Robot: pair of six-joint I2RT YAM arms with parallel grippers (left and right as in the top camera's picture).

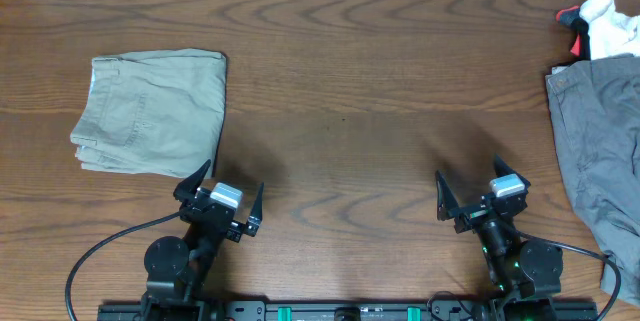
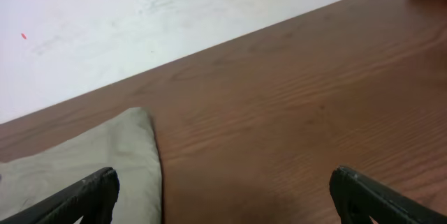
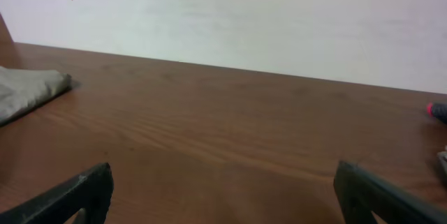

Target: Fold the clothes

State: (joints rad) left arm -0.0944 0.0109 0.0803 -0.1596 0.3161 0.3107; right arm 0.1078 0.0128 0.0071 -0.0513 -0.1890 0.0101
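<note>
Khaki shorts (image 1: pixel 150 111) are in neither claw. Both sets of jaws stand fully spread with nothing between them.

The left gripper (image 1: pixel 232 183) sits in the lower left of the overhead frame. Its outer finger shows just beside the shorts' lower right corner, but is held well above it. In its own wrist view the left gripper (image 2: pixel 223 182) faces bare wood, with the edge of the shorts (image 2: pixel 105 154) at lower left. The right gripper (image 1: pixel 467 169), at lower right, is well apart from any cloth.

The shorts lie at upper left of the table (image 1: pixel 350 81) as a compact, roughly squared bundle. They look folded already, or close to it.

A darker grey garment (image 1: pixel 600 141) hangs along the right edge, with a small white-and-red cloth (image 1: pixel 600 21) in the upper right corner.

- **Snagging the fold:** if the left claw comes down to the shorts' level and then moves up-frame, that outer finger could catch the corner and drag the layers open. The stacked edges at the bundle's lower left look loose.
- **Wrong garment:** the right claw's nearest cloth is the grey garment, so a reach to the right would take the wrong item.

Both arms are drawn in near their bases at the bottom edge. The wrists are roughly level and the fingers point up-frame, the left turned slightly rightward.
</note>
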